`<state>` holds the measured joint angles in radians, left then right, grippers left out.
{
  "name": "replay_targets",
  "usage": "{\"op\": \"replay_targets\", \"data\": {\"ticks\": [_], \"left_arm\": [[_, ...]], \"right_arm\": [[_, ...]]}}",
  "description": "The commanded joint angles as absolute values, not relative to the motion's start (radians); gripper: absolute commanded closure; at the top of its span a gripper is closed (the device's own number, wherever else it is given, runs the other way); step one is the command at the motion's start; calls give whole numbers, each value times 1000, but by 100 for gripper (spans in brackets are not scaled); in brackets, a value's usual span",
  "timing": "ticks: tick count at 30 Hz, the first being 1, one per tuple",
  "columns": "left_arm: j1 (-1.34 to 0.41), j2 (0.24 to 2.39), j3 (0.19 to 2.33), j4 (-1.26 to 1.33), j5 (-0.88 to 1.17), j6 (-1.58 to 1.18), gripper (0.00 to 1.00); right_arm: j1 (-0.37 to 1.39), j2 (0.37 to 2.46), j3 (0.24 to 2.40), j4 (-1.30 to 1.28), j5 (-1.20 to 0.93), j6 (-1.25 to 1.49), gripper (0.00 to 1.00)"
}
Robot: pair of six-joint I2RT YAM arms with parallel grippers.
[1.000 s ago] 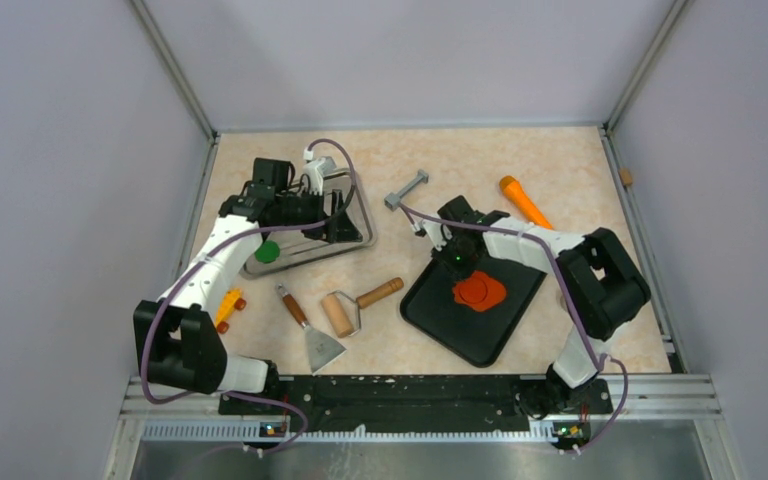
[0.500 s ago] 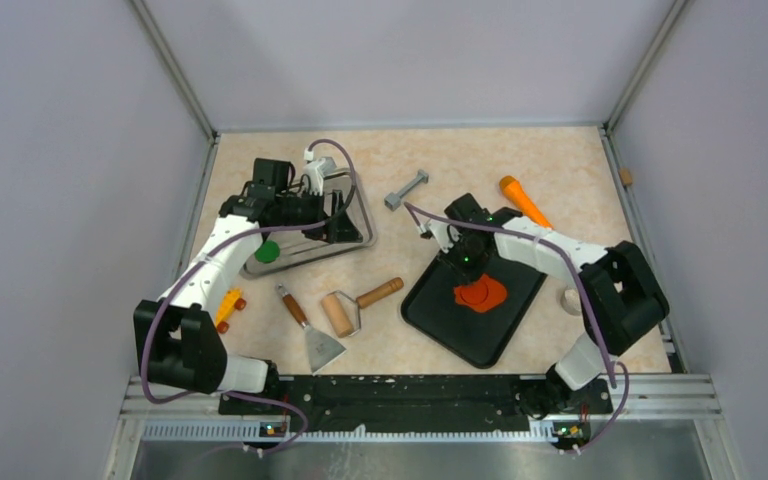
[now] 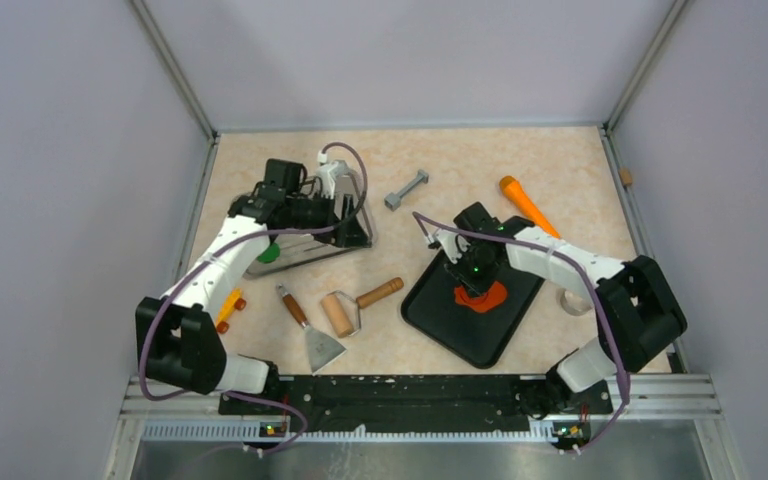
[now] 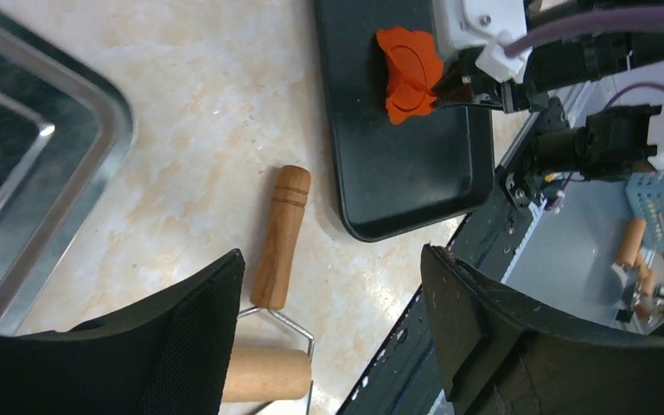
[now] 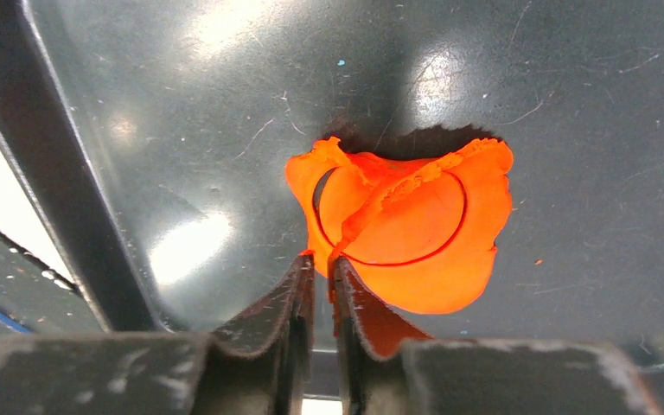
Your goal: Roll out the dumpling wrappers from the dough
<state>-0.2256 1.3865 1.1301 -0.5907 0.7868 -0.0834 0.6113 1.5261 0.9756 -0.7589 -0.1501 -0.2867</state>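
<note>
A flattened orange dough (image 3: 484,296) lies on the black tray (image 3: 457,328), with a circle cut into it (image 5: 415,226). My right gripper (image 3: 471,274) is low over the dough's far-left edge. Its jaws (image 5: 323,270) are shut on a thin raised strip of the dough's trimmed rim. My left gripper (image 3: 350,226) hovers by the right end of the steel tray (image 3: 295,252), open and empty (image 4: 333,259). The wooden roller (image 3: 341,313) lies on the table between the two trays. Its handle (image 4: 279,235) shows in the left wrist view, as do the dough (image 4: 406,73) and the black tray (image 4: 398,173).
A metal scraper (image 3: 312,332) lies left of the roller. A grey dumbbell-shaped tool (image 3: 406,188) and an orange tool (image 3: 524,201) lie at the back. A green ball (image 3: 268,254) sits in the steel tray. A small yellow toy (image 3: 228,305) is at the left. A round ring (image 3: 572,301) lies right of the black tray.
My right gripper has moved nearer and to the right, and up a little. My left gripper has shifted a little to the right.
</note>
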Motion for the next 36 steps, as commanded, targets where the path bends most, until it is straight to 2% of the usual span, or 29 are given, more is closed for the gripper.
{"op": "replay_targets", "data": {"ticks": [1,5,7,9,13,22,30,36], "left_arm": [[-360,1434,1167,-550,755,-33,23],[-481,1548,1215,-473,747,-76,23],[-531,1627,1277,-453,757,-99,23],[-567,1691,1312,-410,762,-130,23],[-619,1791,1322,-256,748,-217,20],[-711,1986,1441,-247,667,-301,21],[-748,2097,1520,-257,605,-324,37],[-756,2164,1562,-262,674,-321,48]], "right_arm": [[575,1471,1023,-773,-221,-295,75],[466,1466,1131,-798,-377,-281,49],[412,1452,1180,-817,-445,-271,42],[353,1419,1207,-817,-516,-254,39],[268,1329,1218,-818,-592,-246,38],[138,1179,1152,-819,-581,-176,39],[111,1138,1106,-817,-577,-145,41],[88,1131,1093,-819,-580,-137,42]]}}
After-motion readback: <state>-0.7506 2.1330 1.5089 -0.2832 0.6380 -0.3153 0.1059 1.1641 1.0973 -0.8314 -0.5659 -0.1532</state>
